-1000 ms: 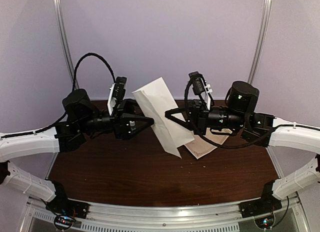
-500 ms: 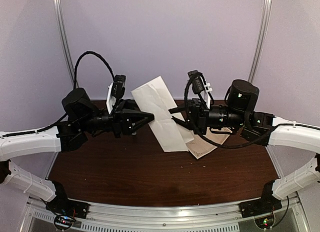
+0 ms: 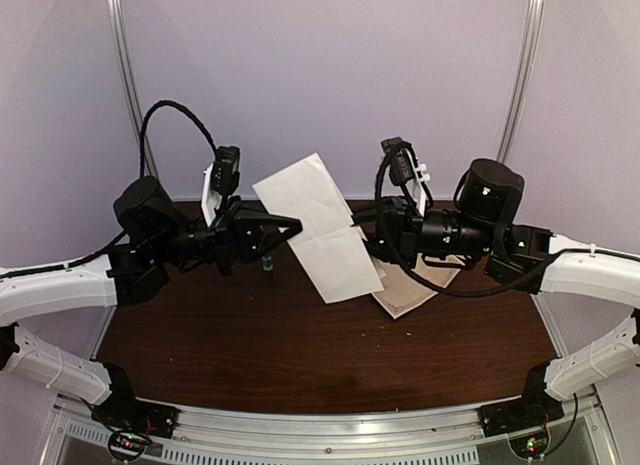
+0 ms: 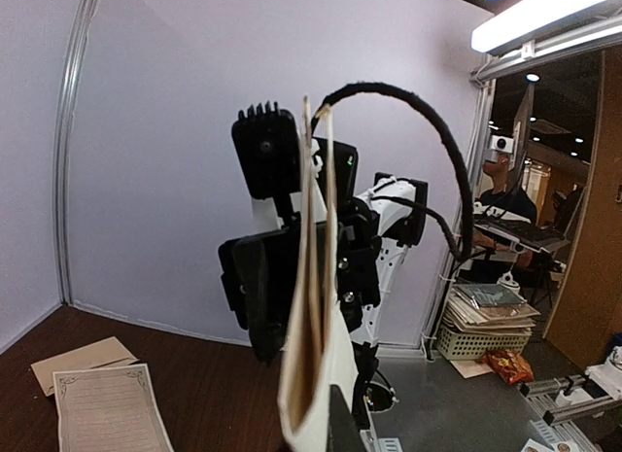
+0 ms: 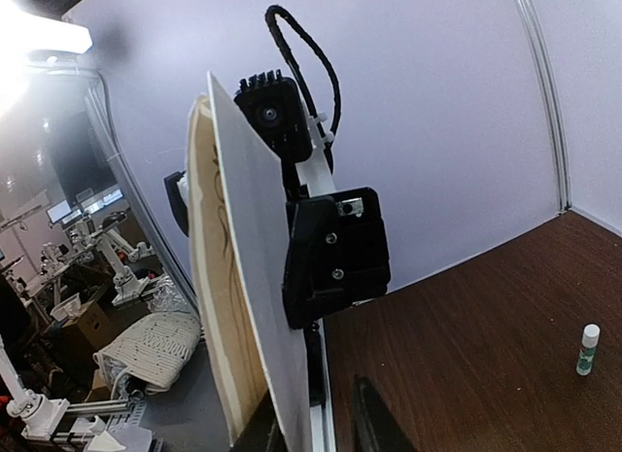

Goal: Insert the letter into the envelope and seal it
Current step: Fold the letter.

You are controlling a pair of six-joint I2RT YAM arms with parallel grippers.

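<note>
A folded pale cream letter hangs in the air between both arms, standing on edge. My left gripper is shut on its left edge; in the left wrist view the letter rises from the gripper with its fold gaping. My right gripper stands open around the right edge; in the right wrist view the letter leans on one finger of that gripper, with a gap to the other. The tan envelope lies flat on the table under the right arm.
A flat bordered sheet lies beside the envelope. A small glue stick stands on the dark wooden table below the left gripper. A purple wall closes the back.
My left gripper has closed on the letter's edge and drawn back left a little. My right gripper's jaws have parted, loosening their hold. The letter has shifted slightly left.
</note>
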